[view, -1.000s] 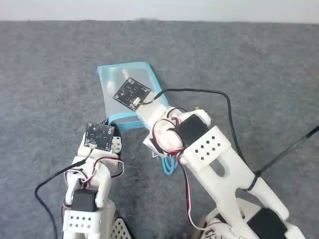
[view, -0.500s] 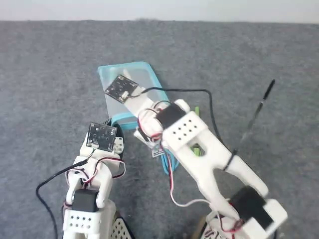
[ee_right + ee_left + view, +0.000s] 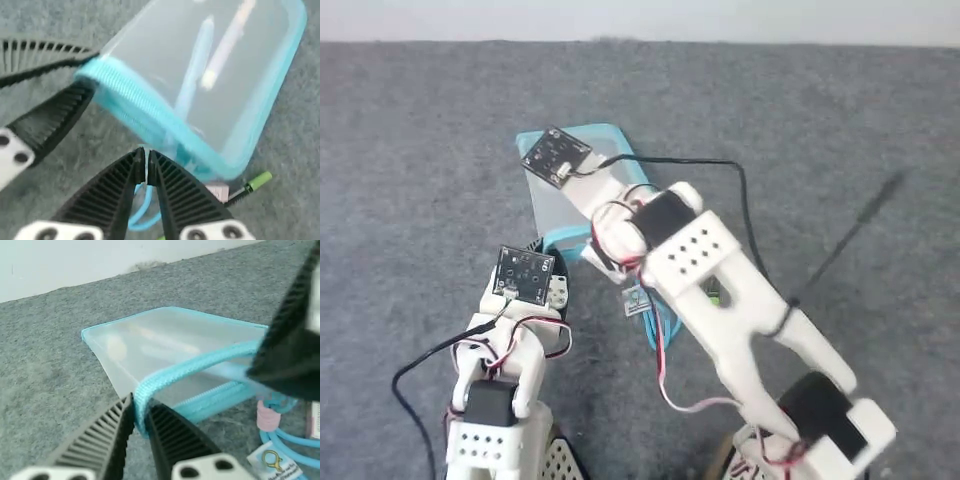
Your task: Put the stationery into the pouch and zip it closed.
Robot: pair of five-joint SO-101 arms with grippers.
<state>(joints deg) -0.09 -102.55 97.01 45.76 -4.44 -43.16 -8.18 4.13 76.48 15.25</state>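
Where bare, grey carpet (image 3: 420, 150); white wall (image 3: 640, 18).

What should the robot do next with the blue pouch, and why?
Probably the right gripper, pinched shut beside the zip edge, should open and back off toward the green pen. That pen lies on the table outside the pouch, while the left gripper clamps the zip edge and holds the mouth lifted open. Zipping now would leave it out.
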